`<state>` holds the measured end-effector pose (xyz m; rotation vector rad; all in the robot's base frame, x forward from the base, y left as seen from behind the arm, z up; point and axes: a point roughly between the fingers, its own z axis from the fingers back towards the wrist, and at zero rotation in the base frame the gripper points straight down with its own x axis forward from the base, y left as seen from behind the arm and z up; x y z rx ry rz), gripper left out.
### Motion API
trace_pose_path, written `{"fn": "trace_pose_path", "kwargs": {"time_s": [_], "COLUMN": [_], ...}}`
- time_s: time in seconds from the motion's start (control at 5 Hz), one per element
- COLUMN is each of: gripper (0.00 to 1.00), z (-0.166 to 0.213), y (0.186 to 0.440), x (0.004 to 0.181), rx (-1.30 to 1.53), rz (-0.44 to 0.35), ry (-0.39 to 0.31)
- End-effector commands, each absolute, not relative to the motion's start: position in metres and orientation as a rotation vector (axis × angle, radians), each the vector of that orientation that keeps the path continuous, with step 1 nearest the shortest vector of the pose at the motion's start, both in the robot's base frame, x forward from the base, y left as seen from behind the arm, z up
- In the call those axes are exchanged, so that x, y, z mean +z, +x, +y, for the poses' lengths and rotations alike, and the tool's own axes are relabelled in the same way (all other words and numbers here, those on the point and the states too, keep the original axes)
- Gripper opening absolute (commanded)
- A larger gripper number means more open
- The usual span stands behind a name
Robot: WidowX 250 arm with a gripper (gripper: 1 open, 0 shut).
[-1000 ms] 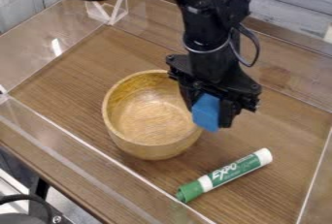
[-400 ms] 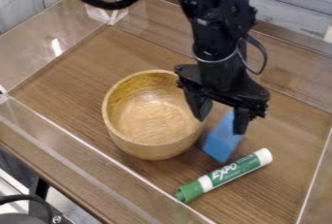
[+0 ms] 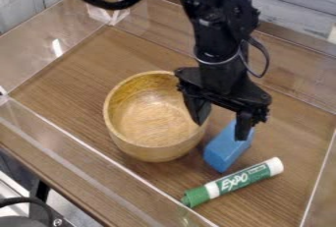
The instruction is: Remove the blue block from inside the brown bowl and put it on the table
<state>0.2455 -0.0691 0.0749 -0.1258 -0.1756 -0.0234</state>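
The blue block (image 3: pixel 225 152) rests on the table (image 3: pixel 98 64) just right of the brown bowl (image 3: pixel 151 118), close against its outer wall and a little tilted. The bowl is empty inside. My gripper (image 3: pixel 225 121) hangs straight above the block, pointing down, with its black fingers (image 3: pixel 246 125) spread apart and the block's top just below them. The fingers no longer clamp the block.
A green-and-white Expo marker (image 3: pixel 235 182) lies on the table just in front of the block, near the front acrylic wall (image 3: pixel 79 147). Low clear walls edge the tabletop on all sides.
The block came down from beside the bowl's rim to the tabletop, then the jaws spread and let it go. The marker shifted slightly to the right.
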Motion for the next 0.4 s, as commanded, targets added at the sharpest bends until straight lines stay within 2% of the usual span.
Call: {"fn": "trace_pose_path", "kwargs": {"time_s": [0.0,0.2], "gripper": [1.0,1.0], "z": [-0.0689,-0.068], "y": [0.2562,0.2557], "x": [0.093,0.0942], "rx": [-0.018,-0.016], "rz": [-0.236,-0.232], "ry": [-0.139,-0.141]}}
